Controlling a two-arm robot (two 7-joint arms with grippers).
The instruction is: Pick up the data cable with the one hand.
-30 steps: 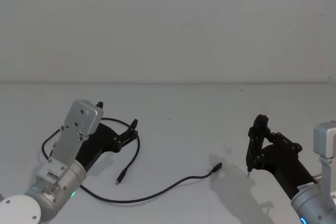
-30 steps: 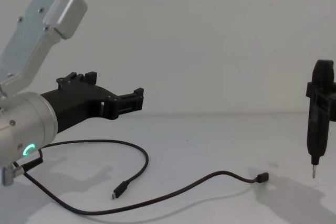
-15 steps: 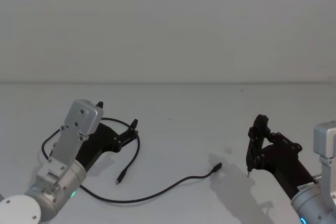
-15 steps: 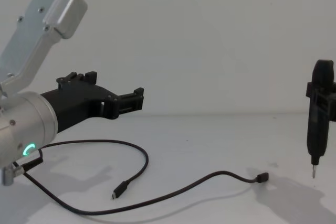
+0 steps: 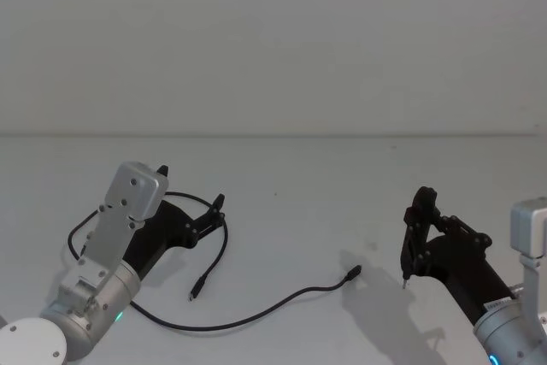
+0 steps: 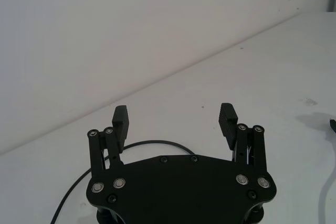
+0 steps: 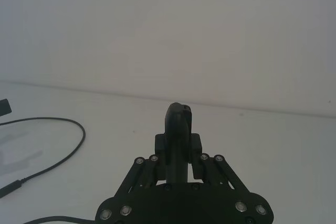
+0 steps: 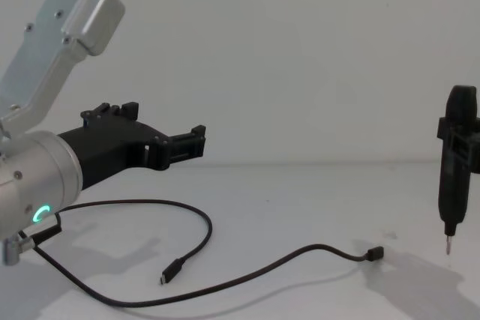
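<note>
The data cable point(image 5: 256, 317) is a thin black cord lying on the white table. One plug point(image 5: 353, 274) rests near the middle and the other plug point(image 5: 195, 291) points toward the front. Its left part loops back under my left arm. In the chest view the data cable point(image 8: 247, 275) lies flat. The one hand, my left gripper point(image 5: 191, 187), hovers open above that loop, touching nothing. In the left wrist view the left gripper point(image 6: 174, 116) has a cable arc point(image 6: 157, 144) just past its fingers. My right gripper point(image 5: 416, 232) is shut on a black tool at the right, apart from the cable.
A plain white wall rises behind the table's far edge point(image 5: 273, 135). Bare tabletop point(image 5: 291, 211) stretches between the two arms and beyond the cable. The right gripper point(image 8: 457, 162) holds an upright black tool with a small metal tip point(image 8: 448, 245) just above the surface.
</note>
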